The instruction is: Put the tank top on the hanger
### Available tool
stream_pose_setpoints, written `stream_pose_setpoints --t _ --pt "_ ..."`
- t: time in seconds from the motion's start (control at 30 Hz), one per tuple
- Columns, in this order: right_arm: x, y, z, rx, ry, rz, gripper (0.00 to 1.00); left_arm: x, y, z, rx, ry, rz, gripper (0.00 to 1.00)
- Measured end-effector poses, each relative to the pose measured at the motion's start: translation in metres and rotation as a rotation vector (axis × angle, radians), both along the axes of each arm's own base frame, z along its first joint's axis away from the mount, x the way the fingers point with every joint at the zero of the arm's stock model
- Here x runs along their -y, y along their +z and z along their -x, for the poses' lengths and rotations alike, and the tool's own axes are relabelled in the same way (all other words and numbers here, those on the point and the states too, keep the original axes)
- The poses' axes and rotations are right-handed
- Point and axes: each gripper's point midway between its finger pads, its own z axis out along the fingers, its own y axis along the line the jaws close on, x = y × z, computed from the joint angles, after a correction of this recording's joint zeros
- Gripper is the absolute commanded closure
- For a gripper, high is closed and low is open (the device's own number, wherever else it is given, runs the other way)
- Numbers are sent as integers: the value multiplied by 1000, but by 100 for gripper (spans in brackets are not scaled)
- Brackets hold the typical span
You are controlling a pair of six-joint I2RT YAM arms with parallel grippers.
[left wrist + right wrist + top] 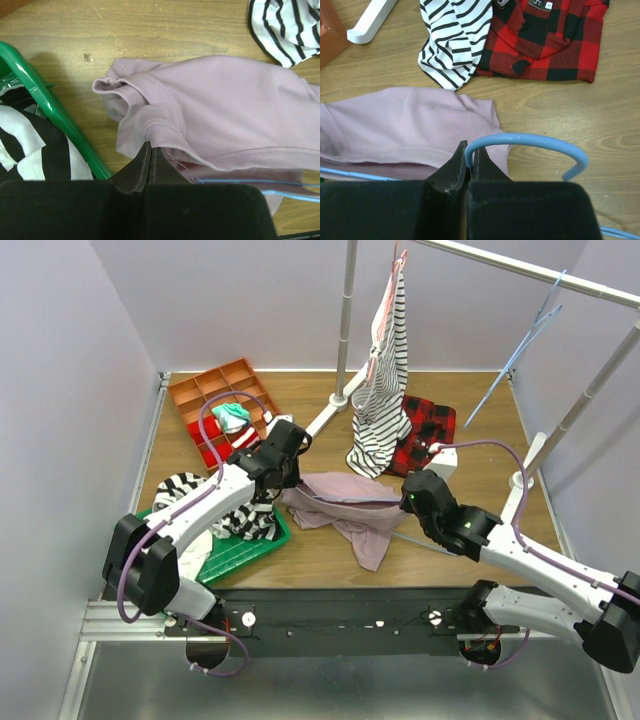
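The tank top (345,502), a plain dusty-pink sleeveless garment of soft knit, lies crumpled in the middle of the wooden table (300,390) between the two arms. The thin light-blue wire hanger (530,142) lies partly under its near edge. The left gripper (150,150) has its fingers pressed together on a fold of ribbed hem at the garment's left end. The right gripper (469,156) pinches the blue wire where the hook begins, at the garment's right end.

The step in hand looks like threading the hanger into the top. To do it well, the left arm should probably lift only one layer of hem so an opening shows, while the right slides the wire shoulder in low and level. I cannot tell whether one layer or two is caught. The soft fabric is likely to drag and bunch, so slow travel should help.

Pale lilac walls close in the table. Beyond the top, a black-and-white striped shirt (385,370) hangs from a white clothes rack (347,320), with a red-and-black plaid garment (425,425) lying beneath it. To the left sit a green plastic tray (240,550) of striped clothes and, farther off, an orange compartment box (215,390). Spare blue hangers (520,355) hang at the far right.
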Motion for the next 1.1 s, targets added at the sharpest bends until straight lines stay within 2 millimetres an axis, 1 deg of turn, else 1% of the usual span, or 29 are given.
stream_pose_setpoints --t 0.13,0.3,0.37,0.47,0.53,0.6,0.67,0.77,0.83,0.93,0.97,1.03,1.07,1.1 --pt "-1 -3 -1 -7 0 7 99 4 7 -2 14 -17 15 100" --pt "-5 -13 -5 -39 -1 43 99 5 16 4 30 -46 35 100" --pt "-12 -10 -12 -43 -2 49 99 3 23 9 42 -54 43 100" --pt "-26 4 -24 -25 -1 30 99 0 36 14 67 -62 56 100" --pt "-38 20 -36 1 1 5 99 -1 41 16 73 -66 56 100" --pt "-47 32 -44 19 4 -13 99 -1 44 16 76 -68 56 100" --pt "-57 44 -50 37 13 -28 99 -2 46 16 76 -69 52 100" --pt "-72 61 -55 65 34 -33 99 -4 55 14 89 -61 42 100" --pt "-86 72 -58 82 51 -31 99 -3 68 10 115 -60 47 100" --pt "-107 86 -64 105 66 -22 99 1 95 2 167 -63 70 100" --pt "-115 92 -67 115 71 -17 99 2 102 1 180 -64 76 100" --pt "-126 101 -71 131 73 -2 99 3 114 -2 207 -68 85 100" --pt "-129 104 -73 135 73 7 99 2 117 -3 213 -69 83 99" --pt "-132 107 -74 141 73 15 99 2 119 -3 217 -69 80 93"
